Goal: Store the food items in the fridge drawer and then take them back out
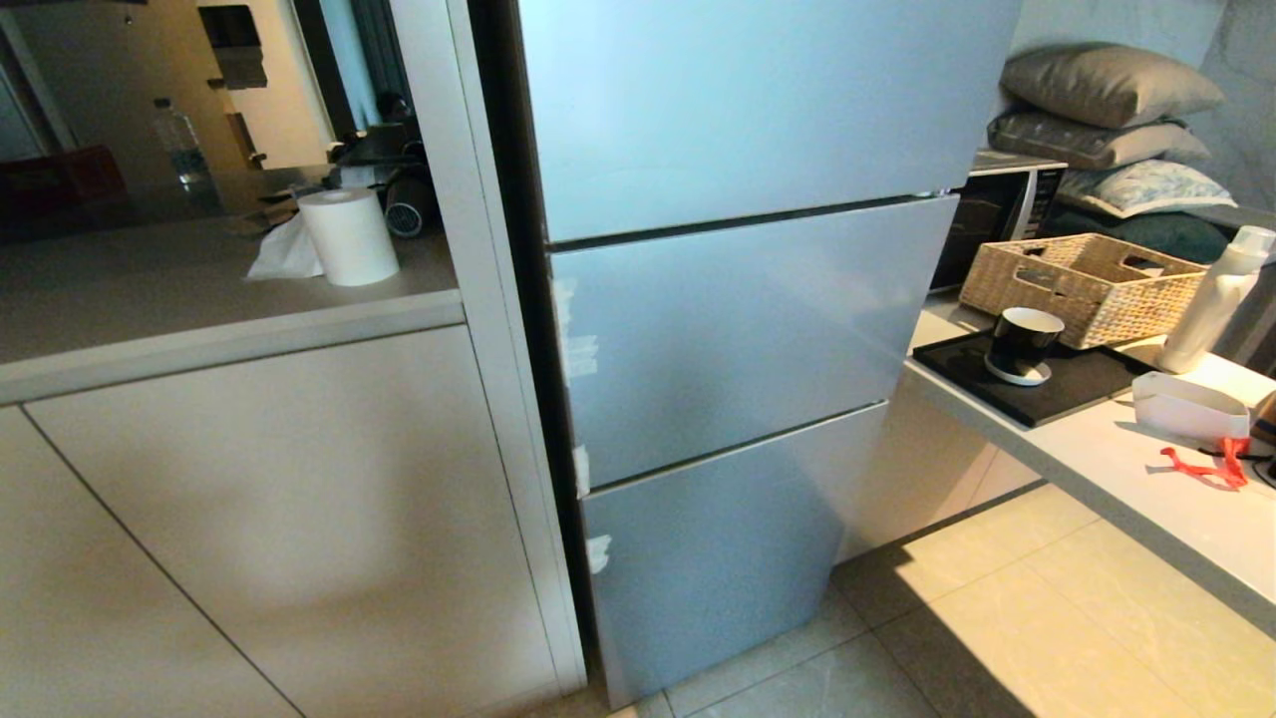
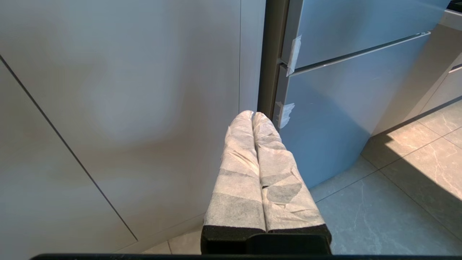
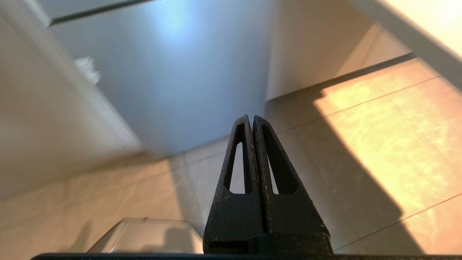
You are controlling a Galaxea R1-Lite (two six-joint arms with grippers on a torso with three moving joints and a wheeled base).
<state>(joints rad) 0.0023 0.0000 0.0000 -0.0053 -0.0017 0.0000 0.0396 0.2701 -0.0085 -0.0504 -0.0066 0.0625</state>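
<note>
The fridge [image 1: 738, 329] stands in the middle with all three silver doors shut. The drawer and the food cannot be seen in any picture, so you cannot tell where they are.

The left hand [image 2: 252, 113] is down low in front of the pale cupboard [image 2: 119, 108], near the bottom left corner of the fridge. Its two fingers [image 2: 238, 173] are wrapped in white tape and pressed flat together. It holds nothing.

The right hand [image 3: 251, 117] is also down low, over the tiled floor [image 3: 361, 144], pointing at the bottom of the fridge. Its black fingers [image 3: 231, 202] are closed tight together with nothing between them. A clear plastic thing [image 3: 144, 236] sits just beside it, close to the camera, but you cannot tell what it is.

Neither hand shows in the head view.

On the left desk [image 1: 199, 289] there is a roll of white paper [image 1: 349, 234] and, farther back, a water bottle [image 1: 179, 145]. On the right desk [image 1: 1126, 459] there is a black tray [image 1: 1077, 384] with a black cup [image 1: 1022, 344] on it. Behind the tray are a woven basket [image 1: 1077, 284] and a microwave [image 1: 997, 214]. A white bottle [image 1: 1211, 299] stands just right of the basket. Pillows [image 1: 1107, 90] are stacked in the far right corner.
</note>
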